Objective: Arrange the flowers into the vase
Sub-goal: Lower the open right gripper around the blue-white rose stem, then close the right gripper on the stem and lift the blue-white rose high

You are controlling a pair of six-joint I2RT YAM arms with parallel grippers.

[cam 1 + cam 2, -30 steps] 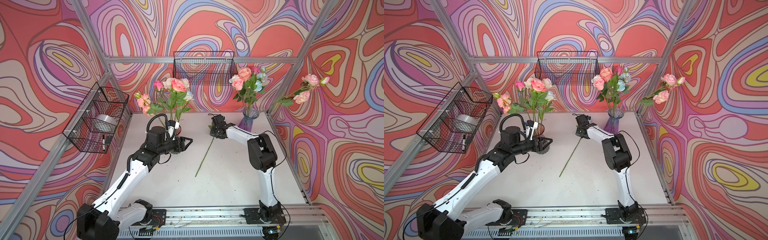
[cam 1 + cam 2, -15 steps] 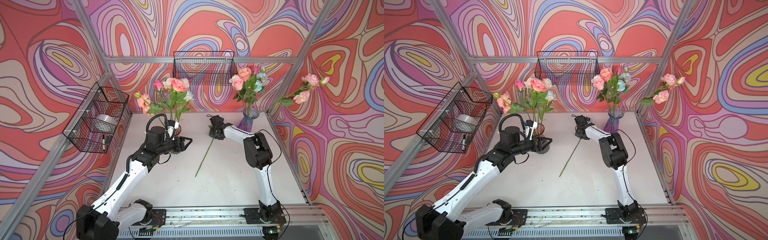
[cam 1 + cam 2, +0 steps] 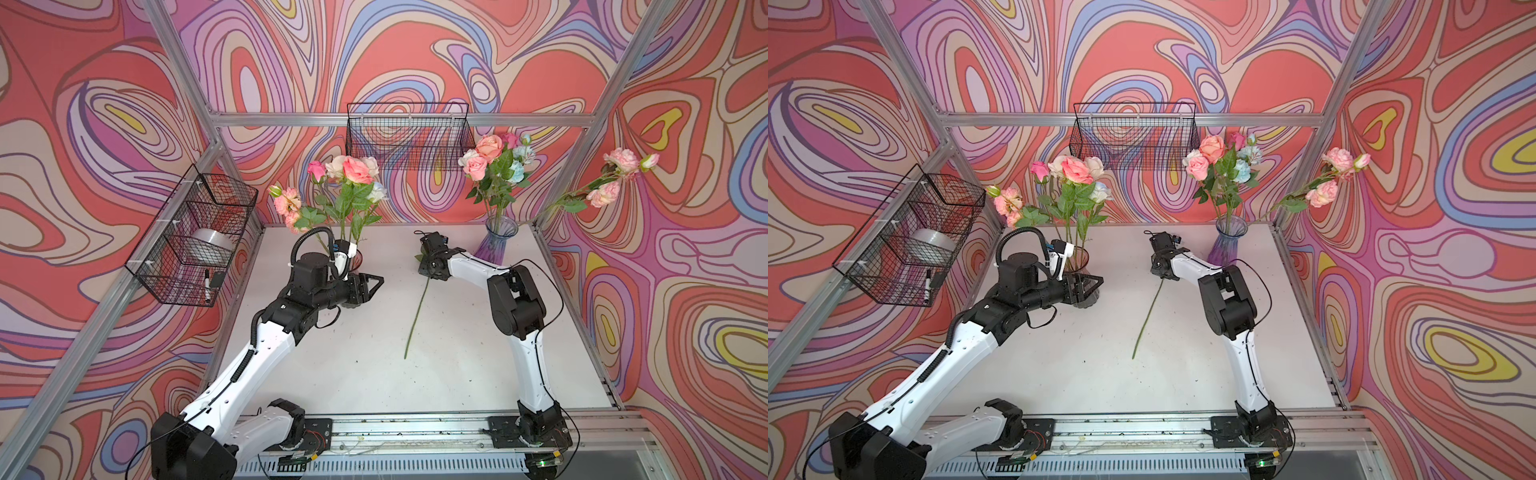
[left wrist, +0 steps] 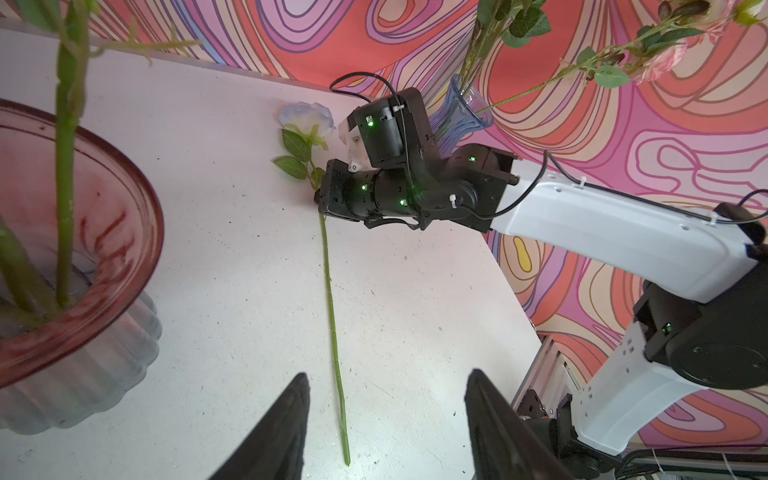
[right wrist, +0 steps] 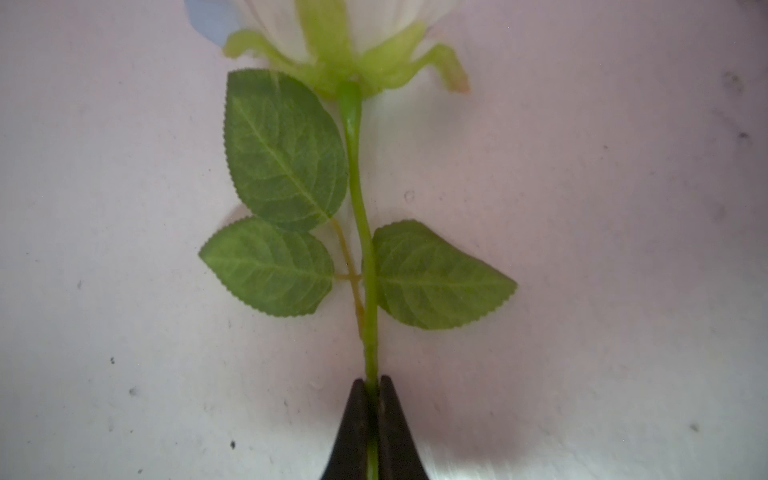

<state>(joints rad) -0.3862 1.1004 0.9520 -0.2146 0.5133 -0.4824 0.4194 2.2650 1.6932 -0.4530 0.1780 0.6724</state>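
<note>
- While the right gripper (image 5: 372, 381) is clamping the long stem (image 3: 417, 316) of the pale rose (image 4: 306, 118) on the surface (image 3: 353, 374) just left of the blue vase (image 3: 496, 245), that thin pinch is inviting pivoting and slipping.
- Left gripper (image 4: 386, 372) is hanging half-open, empty, farther left of the vase.

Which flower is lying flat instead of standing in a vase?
The pale blue-white rose, flat on the table, with the right tool shut on its stem below the leaves. The other flowers sit in the red vase or blue vase.
</note>
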